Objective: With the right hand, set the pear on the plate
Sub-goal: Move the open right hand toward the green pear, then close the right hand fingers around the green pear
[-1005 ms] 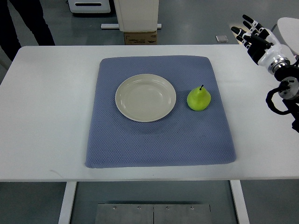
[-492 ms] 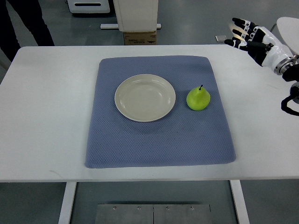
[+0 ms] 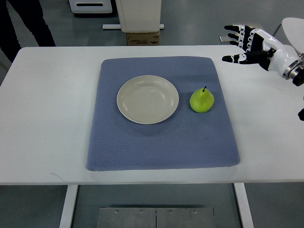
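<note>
Right hand enters from the right edge of the top view, above the far right corner of the white counter. Fingers spread wide and straight, thumb splayed toward the near side; it holds nothing. Palm faces roughly toward the mat. White forearm shell and dark wrist joint show behind it at the frame edge.

Pear: green, dark stem pointing to the far side, resting on the blue mat. It lies nearer the robot than the hand and to the hand's left, well apart from it. No contact between fingers and fruit.

Plate: round, cream, nothing on it, on the mat further to the hand's left, beyond the pear. Pear sits just beside the plate's right rim, with a narrow strip of mat showing between them; not touching.

Mat lies flat, roughly centred on the counter, its far right corner closest to the fingertips, the hand outside that corner.

Beyond the counter's far edge: a white cabinet base with a cardboard box under it, and a person's dark trouser legs at the far left corner.
</note>
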Action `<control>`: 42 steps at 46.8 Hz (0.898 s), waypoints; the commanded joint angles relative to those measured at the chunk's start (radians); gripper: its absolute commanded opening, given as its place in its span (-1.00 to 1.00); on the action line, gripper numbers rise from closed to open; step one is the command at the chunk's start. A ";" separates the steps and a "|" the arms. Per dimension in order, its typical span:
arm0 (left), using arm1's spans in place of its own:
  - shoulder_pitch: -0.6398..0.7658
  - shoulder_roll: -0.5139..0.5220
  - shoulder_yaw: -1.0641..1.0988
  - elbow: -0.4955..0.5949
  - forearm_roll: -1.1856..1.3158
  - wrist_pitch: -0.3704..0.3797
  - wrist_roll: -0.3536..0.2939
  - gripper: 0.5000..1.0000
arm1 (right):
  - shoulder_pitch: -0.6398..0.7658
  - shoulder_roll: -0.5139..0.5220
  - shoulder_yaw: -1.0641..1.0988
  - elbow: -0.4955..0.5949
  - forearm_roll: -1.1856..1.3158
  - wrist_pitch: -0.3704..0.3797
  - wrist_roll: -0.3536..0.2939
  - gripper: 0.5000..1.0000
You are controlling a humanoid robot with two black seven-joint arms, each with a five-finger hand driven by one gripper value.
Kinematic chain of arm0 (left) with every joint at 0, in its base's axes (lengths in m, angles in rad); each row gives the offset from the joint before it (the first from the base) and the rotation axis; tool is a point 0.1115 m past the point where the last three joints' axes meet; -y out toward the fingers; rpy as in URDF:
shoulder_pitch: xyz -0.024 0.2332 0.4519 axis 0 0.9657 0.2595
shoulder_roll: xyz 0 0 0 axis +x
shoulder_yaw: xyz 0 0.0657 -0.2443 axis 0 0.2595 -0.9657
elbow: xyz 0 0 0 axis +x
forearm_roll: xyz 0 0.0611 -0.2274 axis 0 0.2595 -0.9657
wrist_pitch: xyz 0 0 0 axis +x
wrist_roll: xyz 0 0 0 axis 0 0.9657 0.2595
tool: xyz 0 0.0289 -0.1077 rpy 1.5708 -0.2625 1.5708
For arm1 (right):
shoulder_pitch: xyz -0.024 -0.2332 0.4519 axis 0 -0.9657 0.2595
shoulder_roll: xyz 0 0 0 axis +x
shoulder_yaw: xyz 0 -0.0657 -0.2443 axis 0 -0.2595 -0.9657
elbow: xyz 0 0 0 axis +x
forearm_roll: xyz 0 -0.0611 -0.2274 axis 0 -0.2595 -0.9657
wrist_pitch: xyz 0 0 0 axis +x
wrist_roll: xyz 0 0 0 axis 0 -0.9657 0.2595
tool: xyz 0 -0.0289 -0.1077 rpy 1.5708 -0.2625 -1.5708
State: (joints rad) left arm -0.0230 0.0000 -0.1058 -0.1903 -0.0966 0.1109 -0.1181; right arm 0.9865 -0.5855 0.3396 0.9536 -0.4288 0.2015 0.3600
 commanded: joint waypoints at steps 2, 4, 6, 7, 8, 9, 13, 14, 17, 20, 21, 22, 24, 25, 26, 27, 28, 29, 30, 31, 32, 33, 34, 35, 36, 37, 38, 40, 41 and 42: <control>0.000 0.000 0.000 0.000 0.000 0.001 0.000 1.00 | 0.000 -0.007 -0.028 0.022 -0.019 -0.024 0.002 1.00; 0.000 0.000 0.000 0.000 0.000 0.000 0.000 1.00 | 0.000 -0.007 -0.034 0.027 -0.022 -0.027 0.002 1.00; 0.000 0.000 0.000 0.000 0.000 0.000 0.000 1.00 | 0.000 -0.007 -0.039 0.028 -0.030 -0.028 0.002 0.98; 0.000 0.000 0.000 0.000 0.000 0.001 0.000 1.00 | 0.000 -0.005 -0.042 0.030 -0.037 -0.028 0.002 0.97; 0.000 0.000 0.000 0.000 0.000 0.000 0.000 1.00 | 0.000 -0.004 -0.044 0.028 -0.042 -0.028 0.002 0.95; 0.000 0.000 0.000 0.000 0.000 0.000 0.000 1.00 | 0.000 -0.002 -0.045 0.028 -0.048 -0.031 0.005 0.94; 0.000 0.000 0.000 0.000 0.000 0.000 0.000 1.00 | -0.002 0.004 -0.062 0.028 -0.062 -0.059 0.019 0.91; 0.000 0.000 0.000 0.000 0.000 0.001 0.000 1.00 | -0.003 0.006 -0.070 0.028 -0.065 -0.068 0.020 0.91; 0.000 0.000 0.000 0.000 0.000 0.000 0.000 1.00 | -0.003 0.009 -0.099 0.028 -0.070 -0.096 0.031 0.87; 0.000 0.000 0.000 0.000 0.000 0.000 0.000 1.00 | -0.003 0.015 -0.137 0.028 -0.071 -0.134 0.045 0.87; 0.000 0.000 0.000 0.000 0.000 0.000 0.000 1.00 | -0.003 0.016 -0.151 0.027 -0.071 -0.146 0.051 0.87; 0.000 0.000 -0.002 0.000 0.000 0.000 0.000 1.00 | -0.003 0.018 -0.168 0.027 -0.071 -0.158 0.057 0.87; 0.000 0.000 -0.002 0.000 0.000 0.000 0.000 1.00 | -0.003 0.023 -0.201 0.027 -0.071 -0.183 0.072 0.87; 0.000 0.000 0.000 0.000 0.000 0.001 0.000 1.00 | -0.002 0.026 -0.218 0.027 -0.071 -0.195 0.080 0.87; 0.000 0.000 -0.002 0.000 0.000 0.000 0.000 1.00 | -0.002 0.032 -0.232 0.027 -0.071 -0.204 0.088 0.87; 0.000 0.000 -0.002 0.000 0.000 0.000 0.000 1.00 | -0.002 0.036 -0.244 0.027 -0.071 -0.214 0.095 0.87; 0.000 0.000 0.000 0.000 0.000 0.000 0.000 1.00 | -0.002 0.042 -0.257 0.027 -0.071 -0.221 0.102 0.87; 0.000 0.000 0.000 0.000 0.000 0.000 0.000 1.00 | -0.002 0.049 -0.267 0.027 -0.071 -0.229 0.108 0.87; 0.000 0.000 0.000 0.000 0.000 0.001 0.000 1.00 | -0.002 0.055 -0.275 0.027 -0.071 -0.235 0.111 0.87; 0.000 0.000 0.000 0.000 0.000 0.000 0.000 1.00 | -0.002 0.058 -0.284 0.027 -0.073 -0.241 0.112 0.87; 0.000 0.000 0.000 0.000 0.000 0.000 0.000 1.00 | -0.003 0.061 -0.289 0.027 -0.073 -0.246 0.115 0.86; 0.000 0.000 0.000 0.000 0.000 0.000 0.000 1.00 | -0.003 0.062 -0.294 0.027 -0.073 -0.252 0.115 0.87; 0.000 0.000 0.000 0.000 0.000 0.000 0.000 1.00 | -0.006 0.064 -0.298 0.027 -0.073 -0.255 0.115 0.87; 0.000 0.000 0.000 0.000 0.000 0.000 0.000 1.00 | -0.006 0.067 -0.306 0.025 -0.073 -0.260 0.117 0.87; 0.000 0.000 0.000 0.000 0.000 0.000 0.000 1.00 | -0.006 0.069 -0.309 0.025 -0.073 -0.264 0.117 0.87; 0.000 0.000 0.000 0.000 0.000 0.000 0.000 1.00 | -0.006 0.072 -0.315 0.025 -0.073 -0.267 0.120 0.87; 0.000 0.000 0.000 0.000 0.000 0.000 0.000 1.00 | -0.006 0.075 -0.317 0.025 -0.073 -0.271 0.123 0.87; 0.000 0.000 0.000 0.000 0.000 0.000 0.000 1.00 | -0.006 0.082 -0.326 0.024 -0.073 -0.280 0.126 0.87; 0.000 0.000 0.000 0.000 0.000 0.000 0.000 1.00 | -0.006 0.087 -0.329 0.022 -0.073 -0.284 0.128 0.87; 0.000 0.000 0.000 0.000 0.000 0.001 0.000 1.00 | -0.006 0.090 -0.332 0.022 -0.073 -0.289 0.129 0.87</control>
State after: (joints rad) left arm -0.0232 0.0000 -0.1058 -0.1901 -0.0966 0.1105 -0.1181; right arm 0.9803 -0.5048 0.0160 0.9778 -0.5016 -0.0761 0.4853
